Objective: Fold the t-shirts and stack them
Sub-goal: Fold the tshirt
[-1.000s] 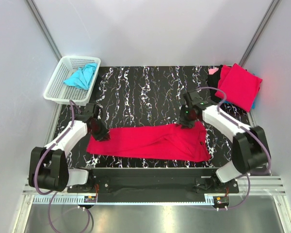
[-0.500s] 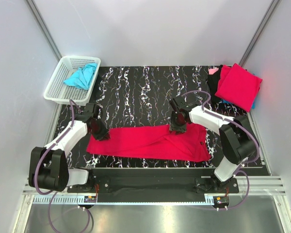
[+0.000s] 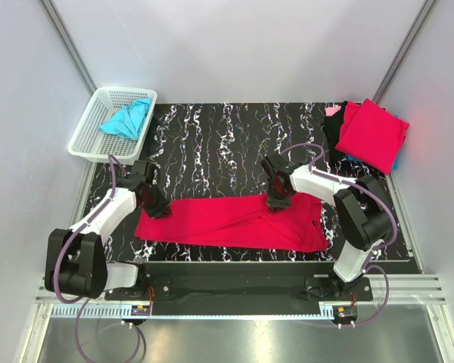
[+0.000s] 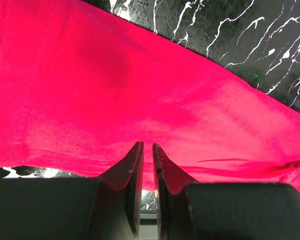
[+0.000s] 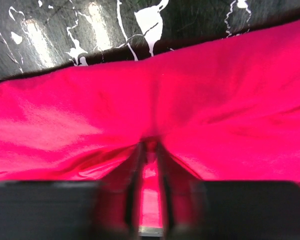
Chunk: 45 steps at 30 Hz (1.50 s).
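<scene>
Near edge: red t-shirt point(image 3: 234, 223) lies as a long flat band on the black, white-veined surface point(image 3: 212, 144); soft knit, creased toward its right half. Left fingers point(image 4: 127, 170) are clenched to a thin slit at the shirt's left end; we cannot tell if cloth sits in the slit. Right fingers point(image 5: 121, 180), blurred in the wrist view, grasp a pinch of cloth inside the far hem, where the folds converge. Left arm point(image 3: 106, 214) sits low. Right arm point(image 3: 325, 181) is bent at the elbow, reaching left. Far right: folded red t-shirt point(image 3: 374, 132), over turquoise and black cloth we can't identify. Far left: white lattice basket point(image 3: 87, 132) holds a crumpled turquoise t-shirt point(image 3: 127, 119).
</scene>
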Each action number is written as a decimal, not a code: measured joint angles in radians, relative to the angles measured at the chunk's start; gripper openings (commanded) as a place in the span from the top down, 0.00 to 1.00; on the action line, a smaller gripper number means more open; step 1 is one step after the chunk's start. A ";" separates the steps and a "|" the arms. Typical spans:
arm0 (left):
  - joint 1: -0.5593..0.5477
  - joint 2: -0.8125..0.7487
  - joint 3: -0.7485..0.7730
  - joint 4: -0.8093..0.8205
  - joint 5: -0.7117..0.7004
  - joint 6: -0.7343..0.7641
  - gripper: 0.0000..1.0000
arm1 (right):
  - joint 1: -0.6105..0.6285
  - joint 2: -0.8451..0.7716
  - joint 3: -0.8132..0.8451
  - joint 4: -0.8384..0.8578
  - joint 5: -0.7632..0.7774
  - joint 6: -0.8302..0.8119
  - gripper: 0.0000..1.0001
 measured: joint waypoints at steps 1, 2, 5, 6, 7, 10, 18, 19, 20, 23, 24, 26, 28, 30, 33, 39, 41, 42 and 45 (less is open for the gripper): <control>0.000 0.000 0.000 0.000 0.000 0.000 0.83 | 0.001 0.000 0.000 -0.001 0.003 0.002 0.89; 0.000 0.000 0.000 0.000 0.000 0.000 0.83 | 0.002 0.000 0.002 -0.003 0.006 0.001 0.92; 0.000 0.000 -0.005 0.002 0.000 0.000 0.83 | 0.010 0.000 0.009 -0.013 0.014 0.005 0.96; 0.000 0.000 -0.008 0.002 0.000 0.000 0.83 | 0.015 0.000 0.012 -0.021 0.017 0.006 0.97; 0.000 0.000 -0.010 0.000 0.000 0.000 0.83 | 0.021 -0.002 0.014 -0.027 0.023 0.007 0.97; 0.000 0.000 -0.016 0.000 0.000 0.000 0.83 | 0.044 -0.024 0.017 -0.055 0.041 0.014 0.96; 0.000 -0.016 -0.017 0.000 0.002 0.000 0.83 | 0.119 -0.161 0.025 -0.136 0.069 0.057 0.96; 0.000 -0.017 -0.017 0.001 0.002 0.000 0.83 | 0.129 -0.176 0.025 -0.142 0.069 0.066 0.96; 0.000 -0.017 -0.017 0.000 0.003 0.000 0.83 | 0.139 -0.190 0.025 -0.149 0.070 0.074 0.96; 0.000 -0.018 -0.017 0.000 0.003 0.000 0.83 | 0.172 -0.225 0.010 -0.156 0.075 0.104 0.96; 0.000 -0.018 -0.017 0.001 0.003 0.000 0.83 | 0.189 -0.237 -0.005 -0.155 0.076 0.117 0.96; 0.000 -0.018 -0.017 0.000 0.003 0.000 0.83 | 0.222 -0.253 -0.037 -0.156 0.077 0.146 0.97; 0.000 -0.018 -0.017 0.000 0.003 0.000 0.83 | 0.262 -0.260 -0.082 -0.153 0.078 0.181 0.96; 0.000 -0.018 -0.017 0.000 0.003 0.000 0.83 | 0.307 -0.259 -0.135 -0.142 0.076 0.219 0.94; 0.000 -0.018 -0.017 0.001 0.003 0.000 0.83 | 0.388 -0.256 -0.194 -0.144 0.077 0.284 0.70; -0.002 -0.013 -0.016 0.000 0.003 0.005 0.83 | 0.537 -0.267 -0.188 -0.154 0.104 0.373 0.48; -0.002 -0.011 -0.016 0.000 0.003 0.008 0.83 | 0.544 -0.285 -0.171 -0.169 0.123 0.387 0.47; -0.002 -0.011 -0.016 0.000 0.003 0.011 0.83 | 0.543 -0.295 -0.156 -0.180 0.140 0.393 0.46; -0.002 -0.011 -0.013 0.001 0.003 0.019 0.83 | 0.543 -0.325 -0.106 -0.216 0.201 0.410 0.43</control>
